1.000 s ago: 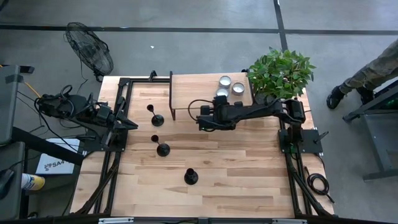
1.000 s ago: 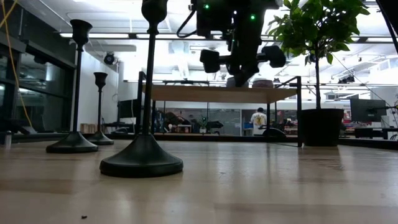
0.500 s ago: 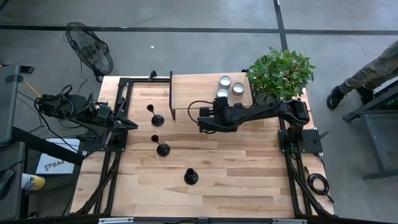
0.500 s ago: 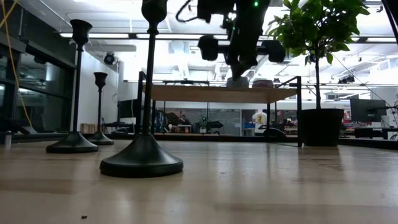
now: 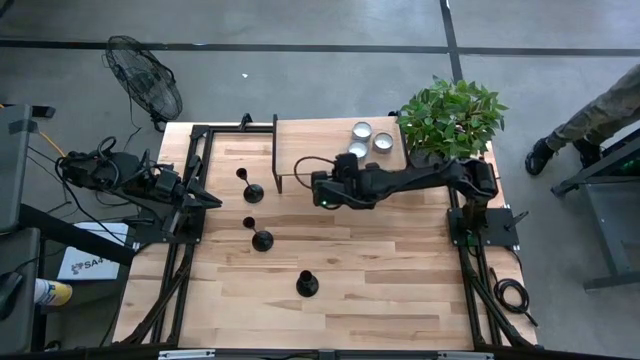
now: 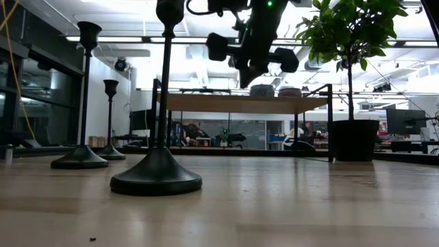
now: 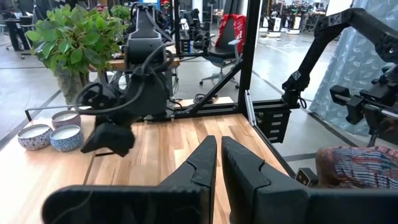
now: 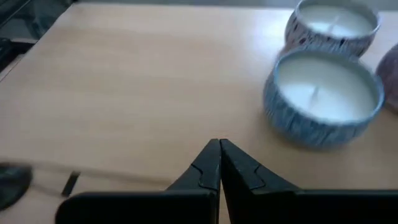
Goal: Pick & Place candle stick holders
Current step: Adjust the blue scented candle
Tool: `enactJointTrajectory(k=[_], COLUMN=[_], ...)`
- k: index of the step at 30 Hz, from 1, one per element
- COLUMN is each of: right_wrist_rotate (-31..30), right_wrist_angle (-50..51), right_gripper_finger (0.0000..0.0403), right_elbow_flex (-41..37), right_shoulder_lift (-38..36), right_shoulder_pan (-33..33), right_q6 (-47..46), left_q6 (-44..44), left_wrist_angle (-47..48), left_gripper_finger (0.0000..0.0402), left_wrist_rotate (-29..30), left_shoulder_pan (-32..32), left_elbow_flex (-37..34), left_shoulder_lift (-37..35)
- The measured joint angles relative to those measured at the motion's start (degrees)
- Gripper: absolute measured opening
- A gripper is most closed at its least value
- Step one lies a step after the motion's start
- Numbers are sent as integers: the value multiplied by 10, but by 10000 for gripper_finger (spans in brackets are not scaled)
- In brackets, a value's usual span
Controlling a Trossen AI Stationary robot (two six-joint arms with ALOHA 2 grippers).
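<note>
- Three black holders stand on the bench's left half, apart from one another: one [image 5: 252, 189] nearest the shelf, one [image 5: 260, 238] in the middle, one [image 5: 307, 284] toward the front edge.
- Right hand [image 5: 318, 189] hangs above the bench just by the shelf's front edge, fingers pressed together, holding nothing.
- Left hand [image 5: 216, 201] waits at the left edge, fingers nearly together, holding nothing.
- Bench [image 5: 400, 270]: pale wood planks, black frame rails along both sides.
- Raised wooden shelf [image 5: 310, 140] at the back carries three candles [image 5: 362, 130]; a potted plant [image 5: 452, 118] sits beside it.
- Around: grey concrete floor, a fan [image 5: 145, 80] at back left, a person's leg [image 5: 590, 115] at right.
- Low view shows an open workshop with ceiling lights.
</note>
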State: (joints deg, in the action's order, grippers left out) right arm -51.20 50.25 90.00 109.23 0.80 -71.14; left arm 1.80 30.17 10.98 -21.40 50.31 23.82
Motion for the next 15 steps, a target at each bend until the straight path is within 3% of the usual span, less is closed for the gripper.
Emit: enactJointTrajectory(k=[15], right_wrist_rotate=[-10], right_wrist_angle=[-34], right_gripper_finger=[0], right_elbow_flex=[-33], right_shoulder_lift=[1], right_shoulder_pan=[47], right_q6=[11], left_q6=[0], left_wrist_angle=[0], left_gripper_finger=[26], left_wrist_rotate=[0], left_shoulder_pan=[0], left_elbow_flex=[0], left_shoulder_lift=[0])
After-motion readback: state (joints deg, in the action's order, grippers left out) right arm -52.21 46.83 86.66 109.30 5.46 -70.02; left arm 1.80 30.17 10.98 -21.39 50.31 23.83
